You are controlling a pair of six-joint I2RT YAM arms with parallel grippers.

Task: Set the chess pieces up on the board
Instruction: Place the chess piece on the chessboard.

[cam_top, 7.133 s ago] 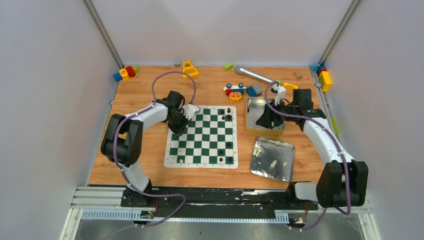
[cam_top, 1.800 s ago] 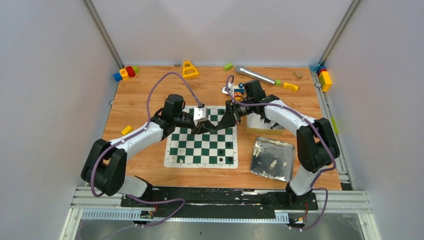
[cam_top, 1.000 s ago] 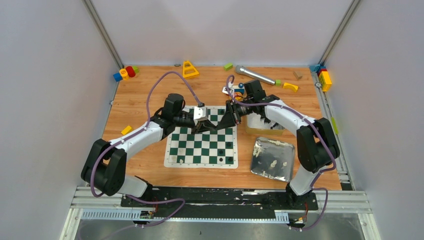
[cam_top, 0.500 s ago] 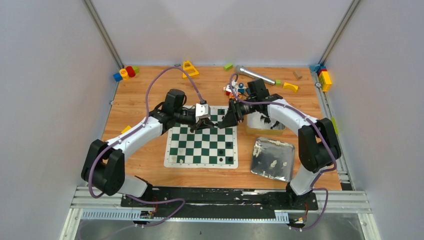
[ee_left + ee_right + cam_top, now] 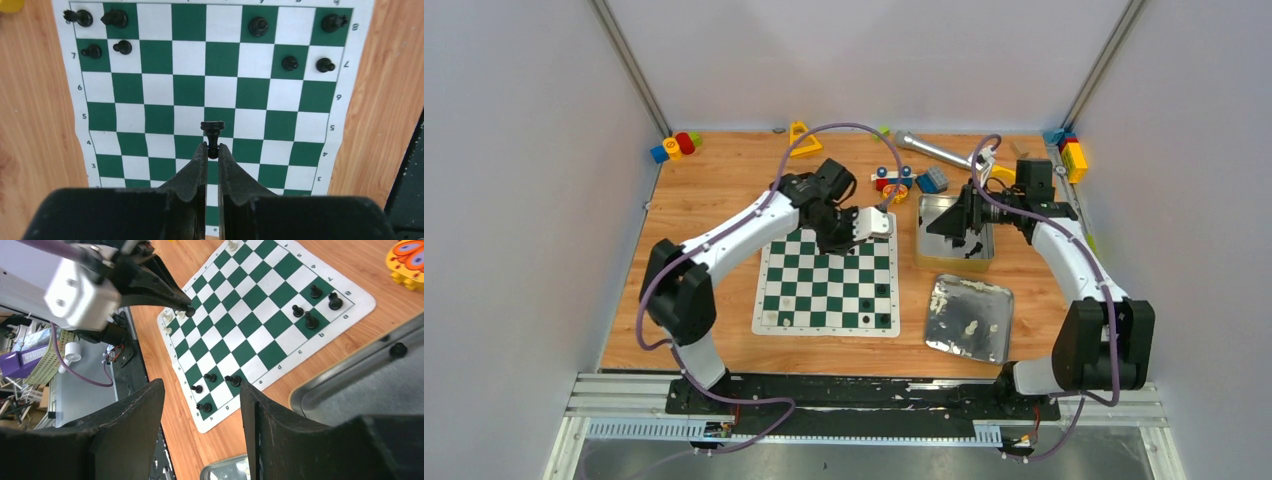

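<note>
Left gripper (image 5: 212,150) pinching black piece (image 5: 212,131) above board (image 5: 189,90): placement step. Next: lower upright onto vacant right-edge square. Right gripper (image 5: 201,386) spread, empty, above tin (image 5: 929,205).

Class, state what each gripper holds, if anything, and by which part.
Left gripper: a black chess piece, pinched at its narrow end, wide flat end jutting past the fingers. Right gripper: open, holding nothing.

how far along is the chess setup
Early. Done: eight black pieces stand on the board, a few white ones opposite. In hand: the left gripper pinches another black piece above it; the right gripper is open. Left: loose white pieces in the tray, at least one black one in the tin.
</note>
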